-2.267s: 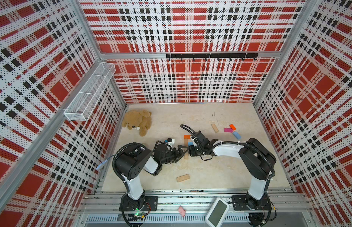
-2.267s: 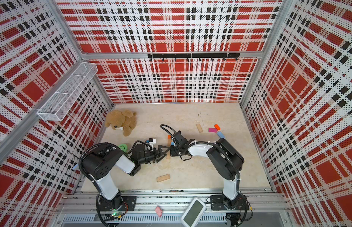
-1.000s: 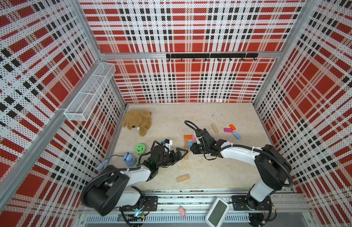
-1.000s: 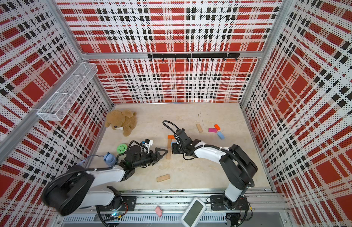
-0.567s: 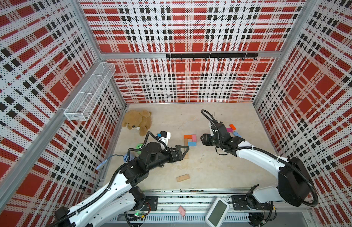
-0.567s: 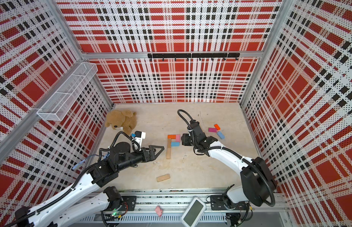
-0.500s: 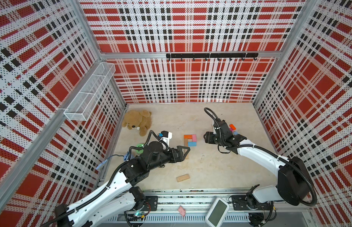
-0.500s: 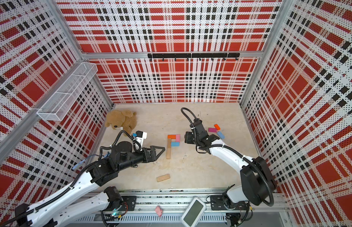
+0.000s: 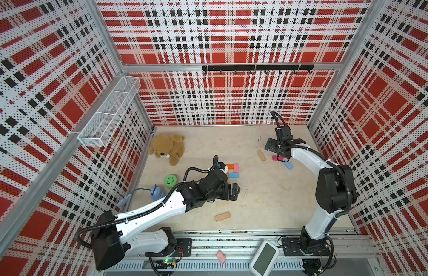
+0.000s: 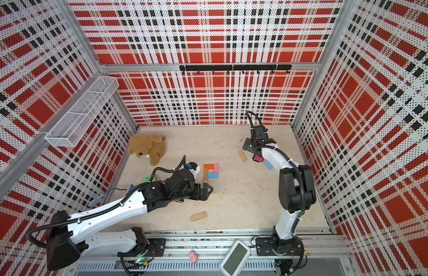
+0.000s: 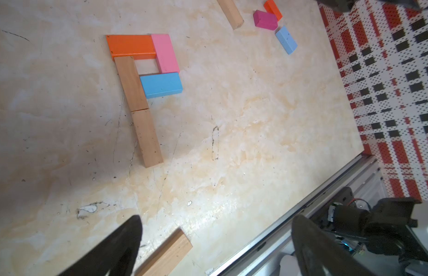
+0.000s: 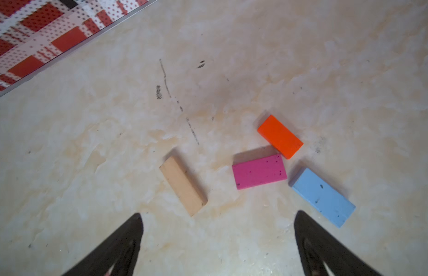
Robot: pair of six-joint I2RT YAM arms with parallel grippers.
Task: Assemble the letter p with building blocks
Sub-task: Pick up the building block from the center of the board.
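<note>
Red plaid walls (image 9: 220,35) box in a beige table (image 9: 268,203). In both top views the left tool (image 9: 234,191) hovers spread and empty beside the assembled letter (image 10: 216,168) at mid-table. The right tool (image 9: 282,144), also spread, hangs over loose blocks (image 9: 288,165) toward the far right.

Left wrist view: orange top block (image 11: 130,45), pink side block (image 11: 165,53) and blue lower block (image 11: 161,84) close the loop against two tan stem blocks (image 11: 131,83) laid end to end. A spare tan block (image 11: 170,253) lies apart.

Right wrist view: a tan stray block (image 12: 183,186), magenta block (image 12: 259,171), small orange block (image 12: 280,136) and pale blue block (image 12: 323,197) lie untouched beyond the wide fingers (image 12: 122,243).
</note>
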